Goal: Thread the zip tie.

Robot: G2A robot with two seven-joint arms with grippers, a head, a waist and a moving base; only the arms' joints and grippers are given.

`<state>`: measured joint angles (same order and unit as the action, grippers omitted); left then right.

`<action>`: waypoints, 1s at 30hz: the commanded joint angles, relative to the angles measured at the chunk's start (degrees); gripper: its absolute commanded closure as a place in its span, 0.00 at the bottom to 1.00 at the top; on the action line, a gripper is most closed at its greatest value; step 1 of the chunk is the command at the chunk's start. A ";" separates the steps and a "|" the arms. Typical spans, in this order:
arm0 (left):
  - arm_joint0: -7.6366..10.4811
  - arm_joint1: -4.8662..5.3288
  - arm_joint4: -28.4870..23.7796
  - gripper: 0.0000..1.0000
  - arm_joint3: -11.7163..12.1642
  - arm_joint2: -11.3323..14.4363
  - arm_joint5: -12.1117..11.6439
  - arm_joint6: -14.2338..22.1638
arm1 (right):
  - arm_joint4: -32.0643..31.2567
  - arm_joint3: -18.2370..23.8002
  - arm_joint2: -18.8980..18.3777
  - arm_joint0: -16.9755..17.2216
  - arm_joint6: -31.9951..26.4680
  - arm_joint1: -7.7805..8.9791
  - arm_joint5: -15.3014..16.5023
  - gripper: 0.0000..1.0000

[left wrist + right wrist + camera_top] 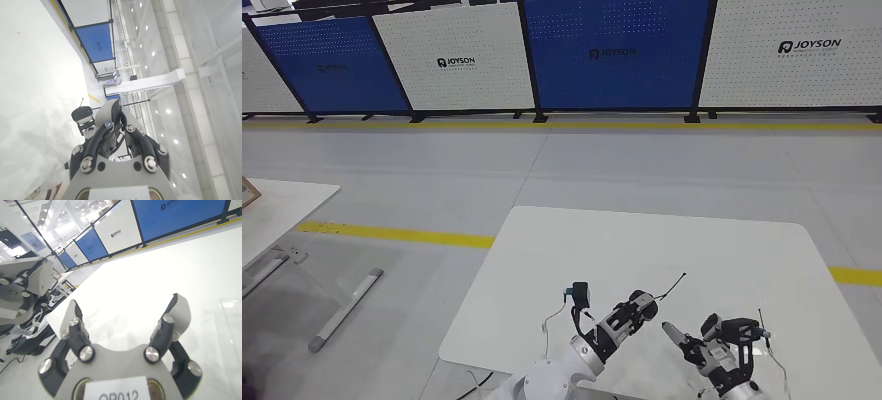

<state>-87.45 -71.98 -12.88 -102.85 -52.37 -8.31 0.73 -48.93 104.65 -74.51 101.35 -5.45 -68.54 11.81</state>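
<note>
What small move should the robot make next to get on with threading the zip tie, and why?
Probably bring the right pincer toward the free end of the zip tie and close on it. The left pincer is shut on the zip tie, which sticks out over the table, while the right pincer is open, holds nothing and sits close beside it.

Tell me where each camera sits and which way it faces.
Top view: above the arms, looking down on the table; left gripper, zip tie and right gripper show.
Left wrist view: that wrist, along the shut left gripper.
Right wrist view: that wrist, over the open right gripper, across the table.
Shared: both wrist views show the table.
</note>
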 commanded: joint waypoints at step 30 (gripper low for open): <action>1.50 -0.86 4.58 1.00 3.26 3.49 0.53 0.49 | 6.57 -0.19 -0.53 -0.71 -1.43 0.26 6.72 0.63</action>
<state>-86.01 -72.81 -8.32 -99.67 -48.93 -7.80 1.25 -42.41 104.47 -75.01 100.66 -6.75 -68.30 18.40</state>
